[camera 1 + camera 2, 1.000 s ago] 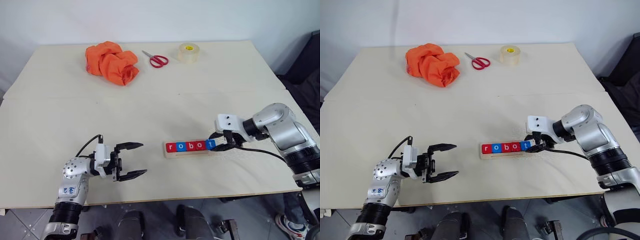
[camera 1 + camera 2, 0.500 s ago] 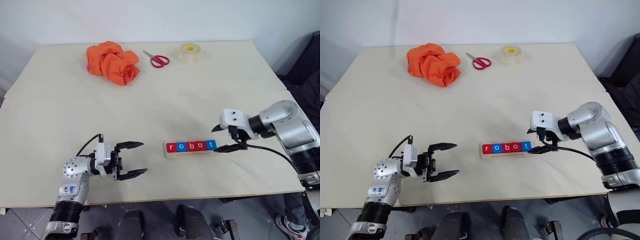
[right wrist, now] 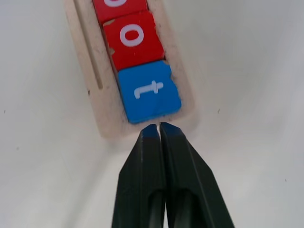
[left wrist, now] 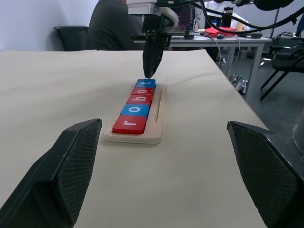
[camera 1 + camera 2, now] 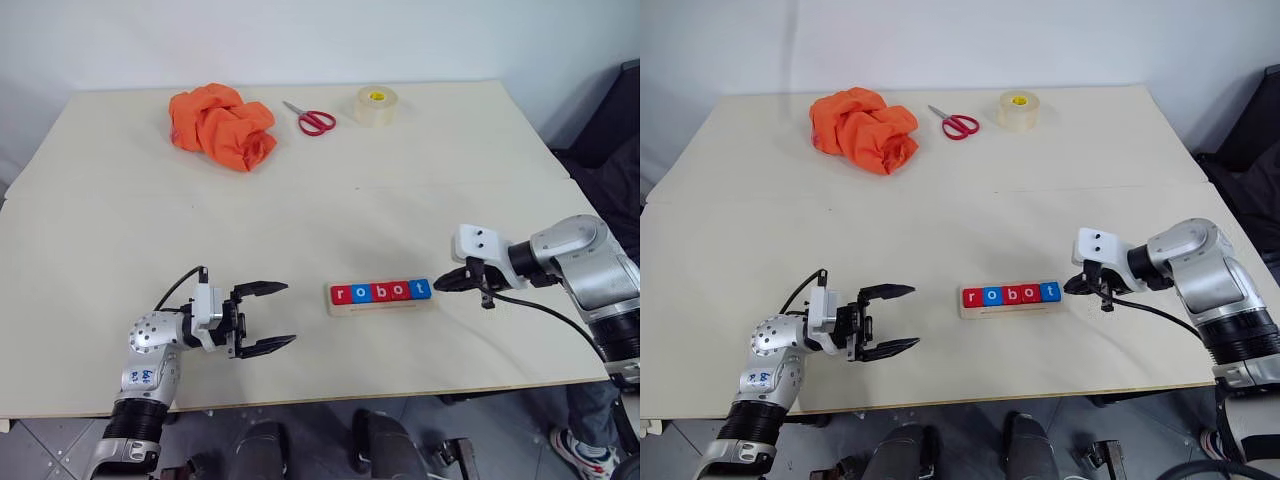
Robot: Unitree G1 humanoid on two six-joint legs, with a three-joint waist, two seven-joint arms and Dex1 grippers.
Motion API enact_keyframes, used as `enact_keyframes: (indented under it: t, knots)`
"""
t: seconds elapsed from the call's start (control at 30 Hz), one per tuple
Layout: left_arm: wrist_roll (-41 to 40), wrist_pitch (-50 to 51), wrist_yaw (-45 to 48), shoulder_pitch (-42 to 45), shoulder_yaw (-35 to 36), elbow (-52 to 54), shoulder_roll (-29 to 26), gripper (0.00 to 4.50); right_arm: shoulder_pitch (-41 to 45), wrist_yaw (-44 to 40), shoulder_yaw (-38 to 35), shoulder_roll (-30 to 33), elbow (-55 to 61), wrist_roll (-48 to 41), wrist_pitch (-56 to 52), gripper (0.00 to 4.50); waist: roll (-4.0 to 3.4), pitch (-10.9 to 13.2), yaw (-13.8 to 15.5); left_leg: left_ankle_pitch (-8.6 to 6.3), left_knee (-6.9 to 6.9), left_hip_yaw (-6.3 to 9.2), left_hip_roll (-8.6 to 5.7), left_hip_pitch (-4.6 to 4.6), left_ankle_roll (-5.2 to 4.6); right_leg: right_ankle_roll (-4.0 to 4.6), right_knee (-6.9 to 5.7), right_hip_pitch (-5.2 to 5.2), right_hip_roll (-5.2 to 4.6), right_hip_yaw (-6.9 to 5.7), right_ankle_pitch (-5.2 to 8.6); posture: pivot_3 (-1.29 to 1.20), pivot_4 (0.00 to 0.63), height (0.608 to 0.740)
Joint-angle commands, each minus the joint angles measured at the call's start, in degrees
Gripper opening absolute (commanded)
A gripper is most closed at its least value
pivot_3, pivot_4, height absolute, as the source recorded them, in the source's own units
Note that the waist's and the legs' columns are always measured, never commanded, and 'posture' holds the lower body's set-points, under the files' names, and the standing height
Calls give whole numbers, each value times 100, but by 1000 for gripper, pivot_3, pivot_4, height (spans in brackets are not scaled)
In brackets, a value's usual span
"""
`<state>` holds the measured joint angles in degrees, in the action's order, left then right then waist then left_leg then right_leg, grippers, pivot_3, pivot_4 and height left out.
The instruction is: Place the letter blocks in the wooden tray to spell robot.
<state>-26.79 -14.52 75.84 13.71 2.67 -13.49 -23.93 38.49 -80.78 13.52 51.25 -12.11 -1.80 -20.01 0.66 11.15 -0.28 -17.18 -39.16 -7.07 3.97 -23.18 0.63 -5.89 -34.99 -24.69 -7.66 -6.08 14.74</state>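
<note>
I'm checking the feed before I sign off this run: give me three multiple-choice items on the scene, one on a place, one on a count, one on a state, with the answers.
1. Where is the blue t block?
A. at the end of the wooden tray nearest the right gripper
B. beside the scissors
C. in the left gripper

2. How many of the letter blocks are red?
A. one
B. three
C. five

3. How does the left gripper stand?
A. shut on a block
B. shut and empty
C. open and empty

Answers: 1 A, the right wrist view shows t last in the row, just ahead of the shut fingertips. 2 B, the row reads red, blue, red, red, blue. 3 C, its fingers are spread apart with nothing between them.
</note>
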Motion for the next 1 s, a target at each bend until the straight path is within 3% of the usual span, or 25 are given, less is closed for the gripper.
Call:
enact_keyframes:
  t: [0.03, 0.37, 0.47, 0.6, 0.83, 1.0]
  knots:
    - [-47, -74, 11, 26, 23, 83, -10, 4500, 104, 39, -62, -73, 2, -64, 23, 9, 0, 0, 0, 0, 0, 0, 0, 0, 0, 0, 0, 0, 0, 0, 0, 0, 150, 740]
    - [58, -195, -172, 70, 107, 6, -36, 4500, 40, 194, -387, -39, 53, -219, 84, 9, 0, 0, 0, 0, 0, 0, 0, 0, 0, 0, 0, 1, 0, 0, 0, 0, 150, 740]
    - [234, -295, -475, 118, 190, -42, -99, 4500, -182, 58, -725, 138, 131, -504, 351, 598, 0, 0, 23, 0, 0, 1, 0, -1, -1, 0, 0, 0, 0, 0, 0, 0, 150, 740]
    - [397, -310, -944, 168, 359, -61, -229, 4500, -605, -268, -1311, 244, -80, -1064, 886, 1988, 0, 0, 20, -1, 0, 0, -2, -1, -2, 0, 6, 4, -1, 0, 0, 0, 150, 740]
    - [-50, -82, -927, 145, 731, 135, -474, 4500, -1124, -826, -2069, 230, -617, -1897, 1508, 4469, 0, 0, -3, 0, 0, -2, -1, 3, 0, -1, 4, 6, 0, 0, -1, 0, 150, 740]
    - [-386, 41, -708, -102, 1031, 301, -678, 4500, -1225, -1158, -2248, 280, -1179, -2306, 1815, 4493, 0, 0, -8, 0, 0, -1, 0, 9, -1, -1, 0, 9, 2, 1, -1, 0, 150, 740]
